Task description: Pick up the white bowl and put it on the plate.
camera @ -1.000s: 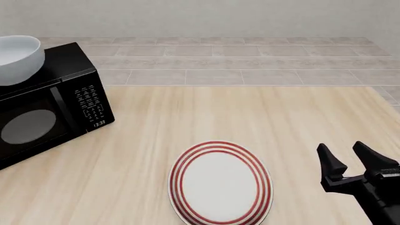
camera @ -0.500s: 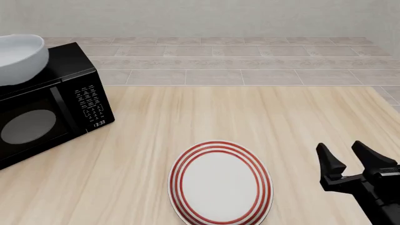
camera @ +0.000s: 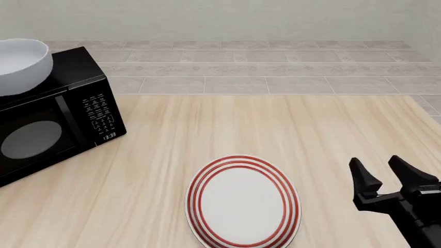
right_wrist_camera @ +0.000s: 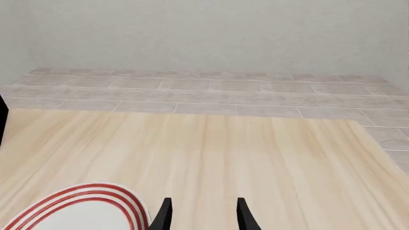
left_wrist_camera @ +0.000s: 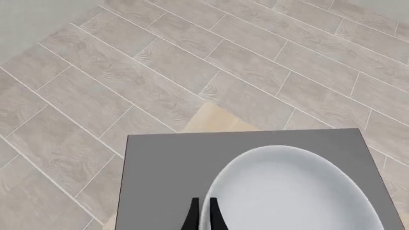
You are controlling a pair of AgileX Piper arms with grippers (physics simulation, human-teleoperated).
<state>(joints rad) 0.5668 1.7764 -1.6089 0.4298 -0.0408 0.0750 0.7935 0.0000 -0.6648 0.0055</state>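
The white bowl (camera: 20, 64) is at the far left, over the top of the black microwave (camera: 62, 124); I cannot tell whether it rests on it. My left gripper (left_wrist_camera: 203, 213) shows only in its wrist view, its two thin fingers close together with the rim of the white bowl (left_wrist_camera: 294, 191) between them. The plate (camera: 242, 202), white with red rings, lies flat near the table's front edge at the middle. My right gripper (camera: 377, 168) hangs open to the right of the plate with nothing in it. Its wrist view shows the plate (right_wrist_camera: 83, 211) beside the right gripper (right_wrist_camera: 204, 211).
The microwave (left_wrist_camera: 166, 172) stands at the table's left edge, door and keypad facing front. Tiled floor lies beyond the table's far and right edges. Bare wood stretches between the microwave and the plate.
The bowl has shifted a little to the right and changed tilt slightly over the microwave. The right gripper has stayed almost where it was.
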